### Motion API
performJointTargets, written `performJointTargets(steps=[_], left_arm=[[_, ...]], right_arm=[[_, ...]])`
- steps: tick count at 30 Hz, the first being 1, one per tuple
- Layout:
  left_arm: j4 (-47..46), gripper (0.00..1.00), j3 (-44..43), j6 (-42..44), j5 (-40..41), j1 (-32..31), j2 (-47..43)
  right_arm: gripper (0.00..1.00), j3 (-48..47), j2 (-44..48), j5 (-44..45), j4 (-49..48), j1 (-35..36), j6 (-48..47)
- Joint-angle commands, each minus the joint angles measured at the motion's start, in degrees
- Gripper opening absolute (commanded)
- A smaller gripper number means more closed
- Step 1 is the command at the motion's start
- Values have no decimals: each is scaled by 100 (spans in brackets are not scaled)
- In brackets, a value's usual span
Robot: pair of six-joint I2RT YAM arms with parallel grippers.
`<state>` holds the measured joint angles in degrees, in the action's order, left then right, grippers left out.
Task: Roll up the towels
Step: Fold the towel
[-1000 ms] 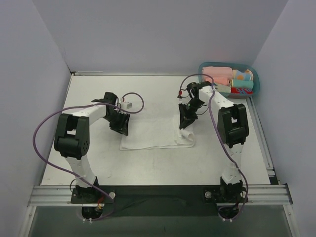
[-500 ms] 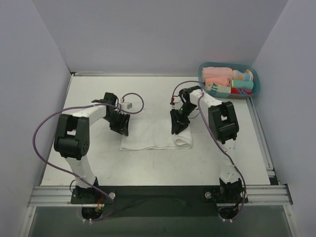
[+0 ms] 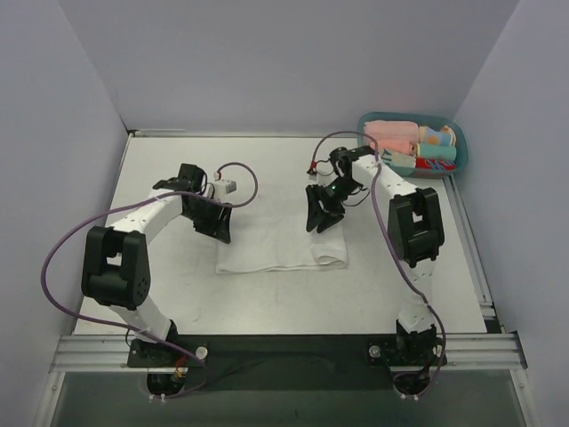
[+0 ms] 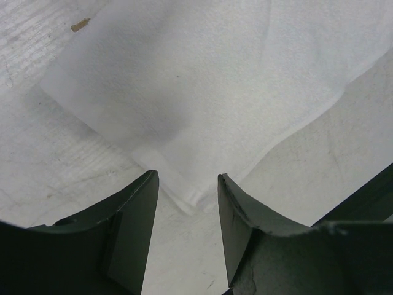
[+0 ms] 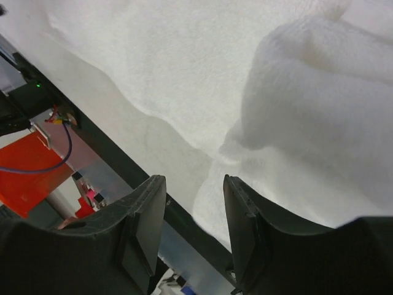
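While two grippers [image 3: 219, 229] [image 3: 317, 222] stand open, one towel [image 3: 276, 242] lies beneath.

Towel [image 3: 280, 240]: white cloth, matt, thin and smooth-woven with a stitched hem in the left wrist view, soft and fuzzy where bunched in the right wrist view. Tabletop [image 3: 267, 302]: white, matt, faintly grained and scuffed. Left hand [image 3: 216, 224] and right hand [image 3: 318, 213]: dark plastic fingers [image 4: 132, 227], matt, slightly rough at the moulded edges. Arm shells: smooth white and black plastic. Cable [image 3: 67, 267]: purple, smooth sheath. Rail [image 3: 284, 349]: bare grey metal, grooved. Basket [image 3: 464, 151]: teal plastic, holding coloured soft cloth rolls.
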<state>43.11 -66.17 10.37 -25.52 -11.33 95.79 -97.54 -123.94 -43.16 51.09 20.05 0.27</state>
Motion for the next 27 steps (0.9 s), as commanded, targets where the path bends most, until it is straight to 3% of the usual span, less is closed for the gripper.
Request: performJointTargets(steps=[1,4,6,9,14,20,27], left_arm=[[154,54,34,88,-155,-36,-61],[145,53,-18,35,-164,-44,45],[110,53,-53,18,-164,-44,124],[92,53,-80,18,-155,-44,230],[40,53,-63,-114,-138,-44,466],[-13,50,-89,-176,38,-158,721],[30,42,-9,-79,609,-449,1248]], right_arm=[[42,-318,915,-325,331,-317,-396],[34,-205,1012,-133,585,-441,-877],[22,-126,899,-88,910,-432,-1169],[18,190,731,-325,1245,-292,-1512],[20,1043,406,-237,790,77,-1285],[30,1149,-7,238,-20,113,-573],[42,658,659,-825,524,87,-589]])
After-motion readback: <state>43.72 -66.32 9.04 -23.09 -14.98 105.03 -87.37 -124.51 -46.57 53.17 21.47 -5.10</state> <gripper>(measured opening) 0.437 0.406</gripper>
